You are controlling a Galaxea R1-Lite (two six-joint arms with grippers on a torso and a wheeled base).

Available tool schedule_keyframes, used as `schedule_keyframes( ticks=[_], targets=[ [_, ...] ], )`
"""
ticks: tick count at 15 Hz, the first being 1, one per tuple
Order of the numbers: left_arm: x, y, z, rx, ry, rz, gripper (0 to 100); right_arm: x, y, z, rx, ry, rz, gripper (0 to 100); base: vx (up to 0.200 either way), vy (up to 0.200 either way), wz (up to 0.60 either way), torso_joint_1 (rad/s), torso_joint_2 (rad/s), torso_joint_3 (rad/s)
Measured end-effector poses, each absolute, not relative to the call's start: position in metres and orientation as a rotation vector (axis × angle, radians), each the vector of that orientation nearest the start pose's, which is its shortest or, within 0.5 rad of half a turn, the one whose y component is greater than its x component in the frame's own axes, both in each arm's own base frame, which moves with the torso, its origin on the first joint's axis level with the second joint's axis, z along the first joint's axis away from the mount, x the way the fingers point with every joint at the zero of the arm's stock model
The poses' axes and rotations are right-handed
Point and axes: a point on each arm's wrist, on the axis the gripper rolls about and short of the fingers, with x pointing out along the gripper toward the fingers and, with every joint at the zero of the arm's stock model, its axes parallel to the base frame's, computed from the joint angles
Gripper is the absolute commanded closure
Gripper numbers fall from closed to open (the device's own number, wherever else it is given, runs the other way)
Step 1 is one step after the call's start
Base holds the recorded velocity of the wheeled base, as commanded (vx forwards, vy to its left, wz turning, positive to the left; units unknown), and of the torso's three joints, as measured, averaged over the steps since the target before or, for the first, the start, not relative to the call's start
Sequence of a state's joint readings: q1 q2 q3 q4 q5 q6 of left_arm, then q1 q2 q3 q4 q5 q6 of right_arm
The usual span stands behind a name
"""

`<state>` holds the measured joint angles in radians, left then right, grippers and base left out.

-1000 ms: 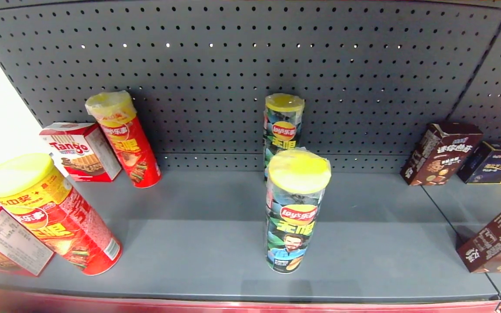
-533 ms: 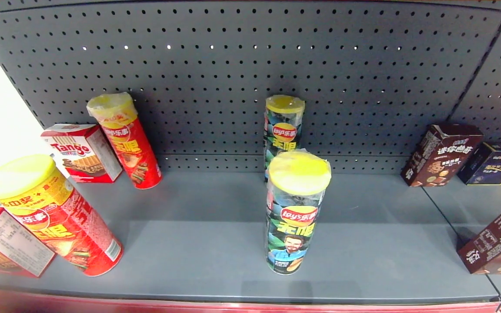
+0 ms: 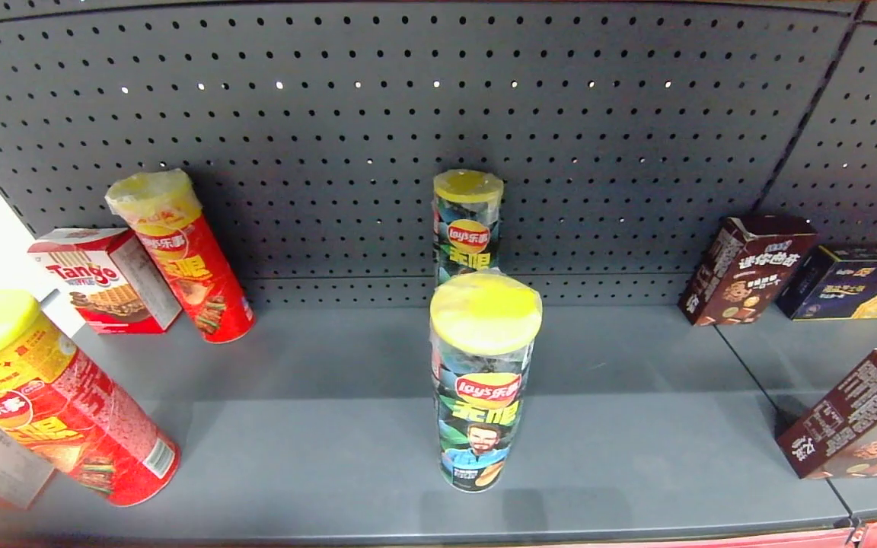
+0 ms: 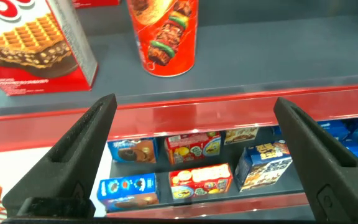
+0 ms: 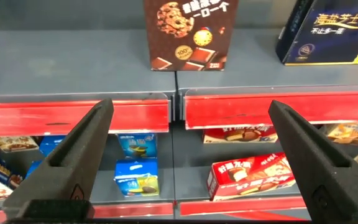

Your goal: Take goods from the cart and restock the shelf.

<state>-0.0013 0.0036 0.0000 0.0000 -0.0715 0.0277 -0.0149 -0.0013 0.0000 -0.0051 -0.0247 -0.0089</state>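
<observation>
On the grey shelf two dark green chip cans stand upright, one in front and one behind it at the pegboard. My left gripper is open and empty, held in front of the shelf's red front edge, below a red chip can and a wafer box. My right gripper is open and empty too, facing the red edge below a brown cookie box and a dark blue box.
Two red chip cans and a wafer box stand at the shelf's left. Brown boxes and a blue box are on the right. Free shelf floor lies on both sides of the green cans. Lower shelves hold several small boxes.
The whole head picture has shifted left and a little down, so the camera moved. The goods on the shelf stand as before.
</observation>
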Motion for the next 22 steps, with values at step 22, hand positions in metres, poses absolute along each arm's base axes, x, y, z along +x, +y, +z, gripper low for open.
schedule_keyframes(
  ticks=[22],
  targets=[
    [-0.0226,-0.0016,0.0756,0.029,0.003,-0.075,0,-0.0229,-0.0002,0.076,-0.009,-0.007,-0.039,0,-0.018,0.0,0.0,0.0,0.0,0.0]
  ],
)
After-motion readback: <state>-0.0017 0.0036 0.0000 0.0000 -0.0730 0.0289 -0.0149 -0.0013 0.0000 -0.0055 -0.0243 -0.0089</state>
